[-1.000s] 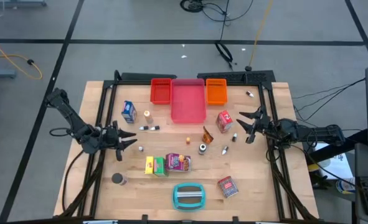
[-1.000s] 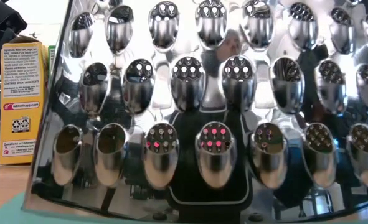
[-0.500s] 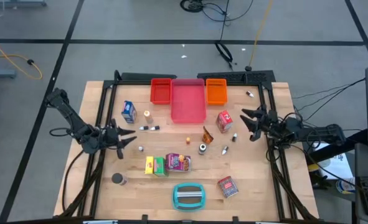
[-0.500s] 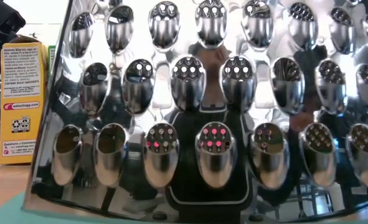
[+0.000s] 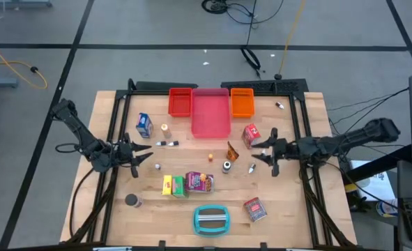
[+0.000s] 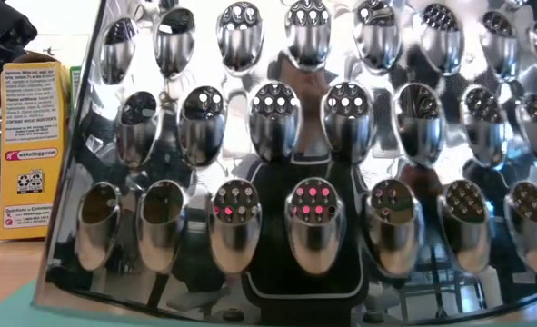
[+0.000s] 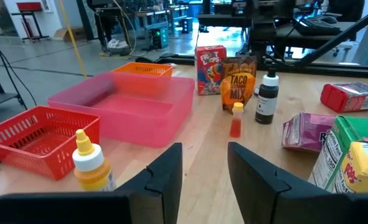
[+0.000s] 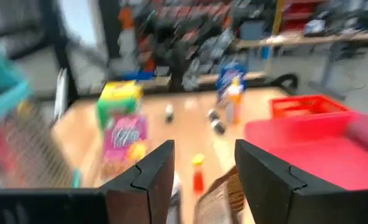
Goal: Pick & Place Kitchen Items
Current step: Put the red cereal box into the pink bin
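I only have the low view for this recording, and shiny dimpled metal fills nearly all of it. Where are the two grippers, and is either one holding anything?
Observer: Neither holds anything. The right gripper is open over the table, close to the red-white box.
Operator: And the left one?
Observer: The left gripper is open too, hanging near the table's left side.
Operator: What is blocking my camera?
Observer: Most likely the teal-and-grey oblong object. From above, it lies alone at the table's near edge.
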`<action>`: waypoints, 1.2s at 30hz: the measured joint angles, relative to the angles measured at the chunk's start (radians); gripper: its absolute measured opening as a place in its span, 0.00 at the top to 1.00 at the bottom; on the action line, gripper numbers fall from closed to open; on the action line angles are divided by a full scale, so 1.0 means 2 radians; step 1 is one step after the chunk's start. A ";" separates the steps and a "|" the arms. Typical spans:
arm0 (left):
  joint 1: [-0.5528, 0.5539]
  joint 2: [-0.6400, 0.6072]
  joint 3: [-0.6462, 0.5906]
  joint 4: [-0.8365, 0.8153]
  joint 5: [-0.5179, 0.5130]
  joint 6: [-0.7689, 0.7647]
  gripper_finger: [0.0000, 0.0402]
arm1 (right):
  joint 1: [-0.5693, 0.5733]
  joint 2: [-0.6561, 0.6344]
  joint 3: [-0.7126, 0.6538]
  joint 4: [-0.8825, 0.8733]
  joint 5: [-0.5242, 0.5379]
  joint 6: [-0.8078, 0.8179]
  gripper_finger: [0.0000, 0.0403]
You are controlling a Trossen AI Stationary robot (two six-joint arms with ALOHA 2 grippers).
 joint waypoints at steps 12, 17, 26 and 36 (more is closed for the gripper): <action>0.000 0.000 0.000 0.000 -0.013 0.000 0.68 | 0.162 0.139 0.141 -0.149 0.174 0.020 0.67; 0.000 0.000 0.000 0.000 -0.022 -0.007 0.68 | 0.198 0.151 0.153 -0.153 0.249 0.072 0.66; 0.000 0.000 0.000 0.000 -0.022 -0.007 0.68 | 0.193 0.170 0.153 -0.274 0.276 0.197 0.59; 0.000 0.000 0.000 0.000 -0.022 -0.007 0.68 | 0.166 0.174 0.136 -0.296 0.272 0.224 0.41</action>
